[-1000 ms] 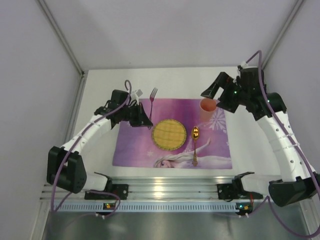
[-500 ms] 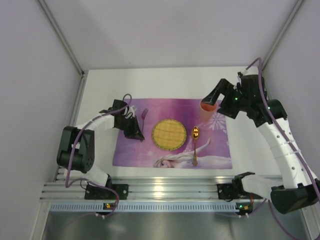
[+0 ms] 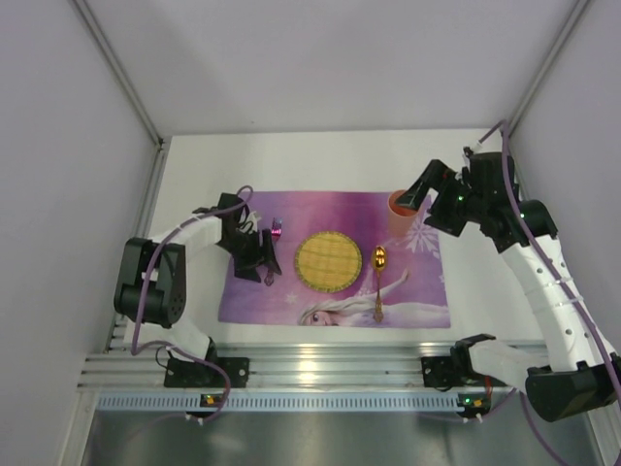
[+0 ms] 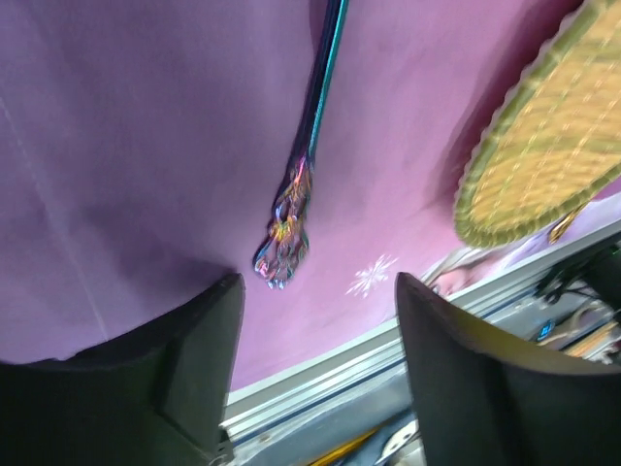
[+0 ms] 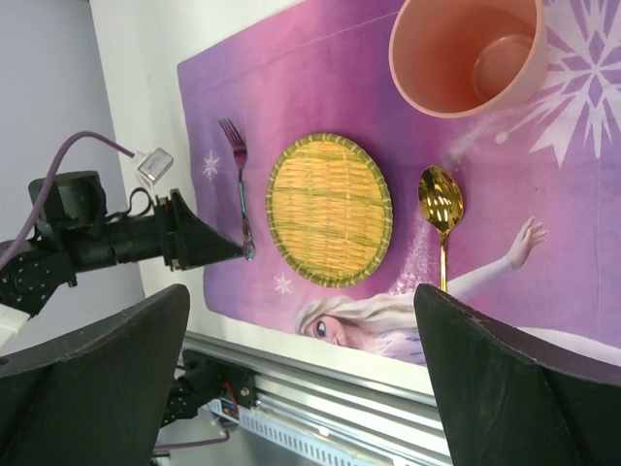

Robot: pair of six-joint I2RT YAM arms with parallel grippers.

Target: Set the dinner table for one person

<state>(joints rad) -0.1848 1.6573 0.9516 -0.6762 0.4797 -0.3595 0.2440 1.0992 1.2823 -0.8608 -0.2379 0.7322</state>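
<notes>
Dinner table point(image 3: 320, 160) beneath purple snowflake-and-princess placemat point(image 3: 281, 296)

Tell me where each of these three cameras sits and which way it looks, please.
Top external: fixed above and behind, looking down on the dinner table; left arm and right arm show.
Left wrist: on the left arm, looking closely down at placemat and fork; its own fingers show.
Right wrist: on the right arm, higher, looking down over cup, plate, spoon; its fingers show.
Shared: both wrist views catch the fork and plate.
</notes>
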